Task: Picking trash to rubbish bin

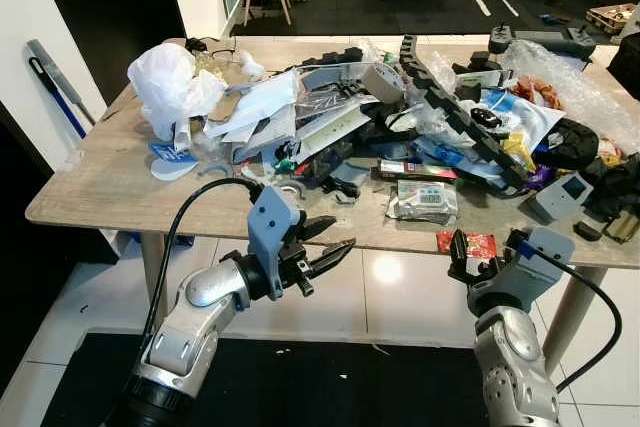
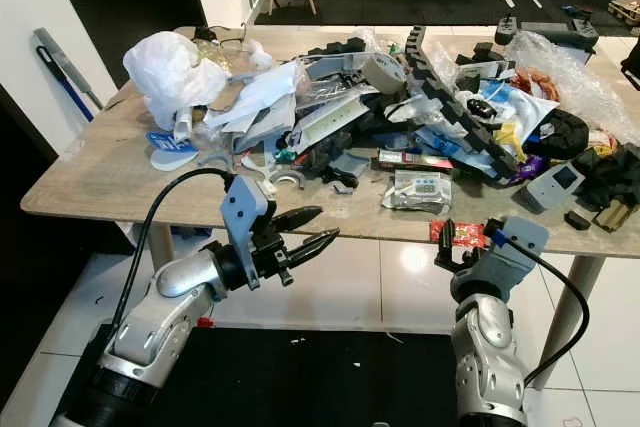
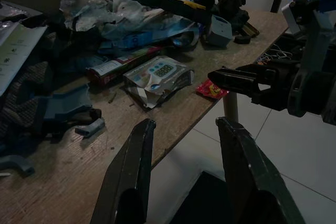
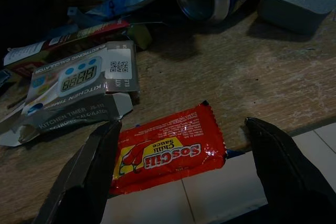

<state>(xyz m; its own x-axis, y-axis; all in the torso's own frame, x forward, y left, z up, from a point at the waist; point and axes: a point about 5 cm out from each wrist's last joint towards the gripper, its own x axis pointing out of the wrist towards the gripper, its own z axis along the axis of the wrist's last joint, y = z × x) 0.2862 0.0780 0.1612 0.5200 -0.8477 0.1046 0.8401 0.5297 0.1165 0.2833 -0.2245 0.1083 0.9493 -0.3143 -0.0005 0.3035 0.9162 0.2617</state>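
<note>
Red sauce packet (image 4: 167, 155) sits at the wooden tabletop (image 1: 110, 187) front edge, partly over white floor tiles (image 1: 400, 287).
It reads "Chilli Sauce". Right gripper (image 4: 184, 182) jaws are apart, one each side. Left gripper (image 1: 325, 247), at 9 o'clock, jaws apart over open floor. Timer pack (image 4: 79, 85) reads "Kitchen Timer".

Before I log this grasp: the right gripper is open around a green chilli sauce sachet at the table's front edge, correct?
Not quite: the chilli sauce sachet is red, not green, as the right wrist view shows. The rest holds: the right gripper is open, one finger on each side of the sachet, which lies at the front edge of the table.
</note>
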